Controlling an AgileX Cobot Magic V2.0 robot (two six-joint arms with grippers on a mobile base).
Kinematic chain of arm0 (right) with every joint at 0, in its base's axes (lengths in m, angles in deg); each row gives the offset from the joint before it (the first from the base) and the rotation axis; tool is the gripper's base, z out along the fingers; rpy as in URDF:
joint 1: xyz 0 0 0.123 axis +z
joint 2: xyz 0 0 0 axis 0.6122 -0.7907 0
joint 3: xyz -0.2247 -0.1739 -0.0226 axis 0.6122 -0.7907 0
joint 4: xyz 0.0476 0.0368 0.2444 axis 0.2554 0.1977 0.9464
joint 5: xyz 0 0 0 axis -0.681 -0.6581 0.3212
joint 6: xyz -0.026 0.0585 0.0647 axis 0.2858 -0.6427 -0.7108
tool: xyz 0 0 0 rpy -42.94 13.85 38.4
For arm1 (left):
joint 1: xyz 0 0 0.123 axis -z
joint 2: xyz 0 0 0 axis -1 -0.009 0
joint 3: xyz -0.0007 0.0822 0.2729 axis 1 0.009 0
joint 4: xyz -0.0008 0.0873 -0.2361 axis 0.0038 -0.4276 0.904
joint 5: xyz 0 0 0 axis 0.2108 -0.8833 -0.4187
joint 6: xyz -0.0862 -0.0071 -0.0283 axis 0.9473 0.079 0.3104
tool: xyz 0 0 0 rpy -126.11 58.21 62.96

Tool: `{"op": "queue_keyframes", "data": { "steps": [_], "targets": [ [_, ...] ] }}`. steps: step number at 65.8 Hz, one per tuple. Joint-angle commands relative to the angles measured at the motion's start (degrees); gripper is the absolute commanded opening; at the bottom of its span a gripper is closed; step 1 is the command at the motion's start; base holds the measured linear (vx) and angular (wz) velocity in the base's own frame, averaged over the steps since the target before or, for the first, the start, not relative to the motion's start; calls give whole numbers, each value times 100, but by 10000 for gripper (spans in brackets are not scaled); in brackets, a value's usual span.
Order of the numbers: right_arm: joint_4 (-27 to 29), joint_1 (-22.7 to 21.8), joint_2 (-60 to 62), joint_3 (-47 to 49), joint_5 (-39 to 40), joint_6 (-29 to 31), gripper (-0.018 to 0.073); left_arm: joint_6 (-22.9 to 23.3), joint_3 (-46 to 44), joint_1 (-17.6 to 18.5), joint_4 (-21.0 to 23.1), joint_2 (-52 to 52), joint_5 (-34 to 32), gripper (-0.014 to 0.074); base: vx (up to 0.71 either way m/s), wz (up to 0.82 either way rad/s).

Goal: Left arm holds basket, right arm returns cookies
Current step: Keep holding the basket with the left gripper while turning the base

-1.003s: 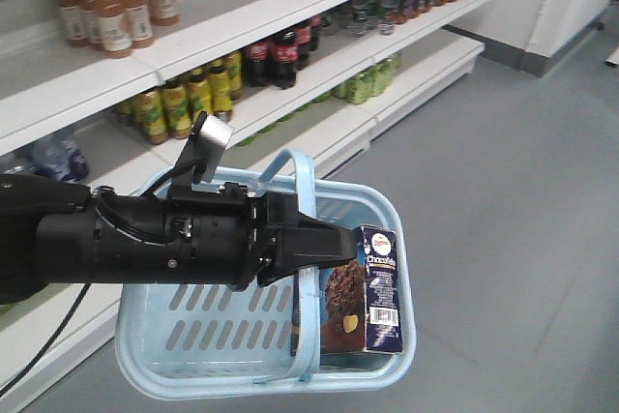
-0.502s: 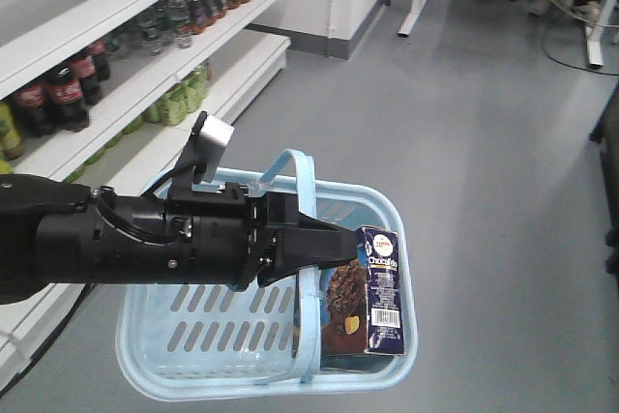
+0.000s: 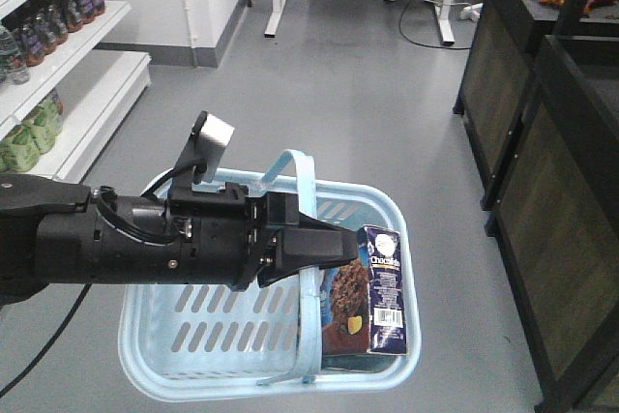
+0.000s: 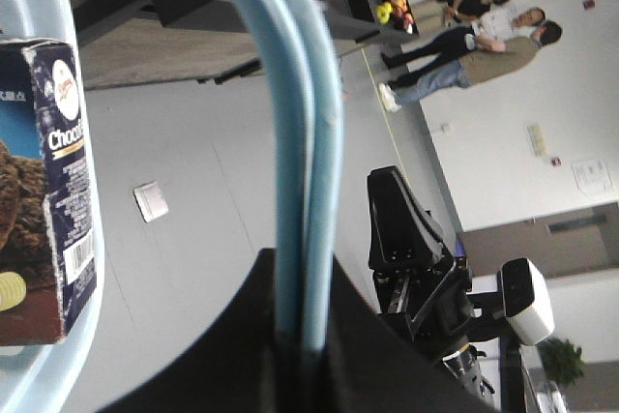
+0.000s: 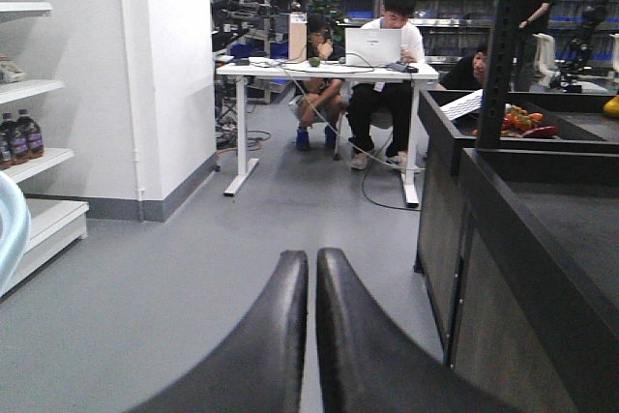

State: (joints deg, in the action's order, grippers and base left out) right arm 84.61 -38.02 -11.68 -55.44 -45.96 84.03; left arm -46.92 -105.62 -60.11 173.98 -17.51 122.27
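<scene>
In the front view my left arm [image 3: 135, 244] reaches from the left, and its gripper [image 3: 334, 247] is shut on both hoop handles [image 3: 302, 181] of the light blue basket [image 3: 193, 321], holding it above the floor. The Chocofello cookies box [image 3: 372, 302] stands upright in the basket's right end. The left wrist view shows the two handles [image 4: 305, 142] pinched between the jaws and the cookies box [image 4: 48, 181] at the left. My right gripper [image 5: 311, 260] shows only in the two wrist views, shut and empty, pointing over open floor.
Drink shelves [image 3: 48, 74] stand at the far left. Dark cabinets [image 3: 542, 171] line the right side, with a fruit bin [image 5: 522, 123] on top. People sit at a white desk [image 5: 319, 70] ahead. Grey floor [image 3: 338, 94] lies between.
The whole view has swung right: the drink shelves slid off to the left and the dark cabinets came into view. The left gripper's hold on the basket and the box are unchanged.
</scene>
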Motion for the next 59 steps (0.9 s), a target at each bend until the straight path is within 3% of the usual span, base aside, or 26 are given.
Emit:
{"op": "queue_keyframes", "data": {
  "steps": [1,32,59],
  "targets": [
    [-56,-27,70,-102,434,-7,-11,-63,-205,34,588,234,325,-3,11,-39],
    [-56,-27,70,-102,438,-7,-11,-63,-205,34,588,234,325,-3,11,-27],
    [-56,-27,70,-102,438,-7,-11,-63,-205,34,588,234,325,-3,24,-4]
  ]
}}
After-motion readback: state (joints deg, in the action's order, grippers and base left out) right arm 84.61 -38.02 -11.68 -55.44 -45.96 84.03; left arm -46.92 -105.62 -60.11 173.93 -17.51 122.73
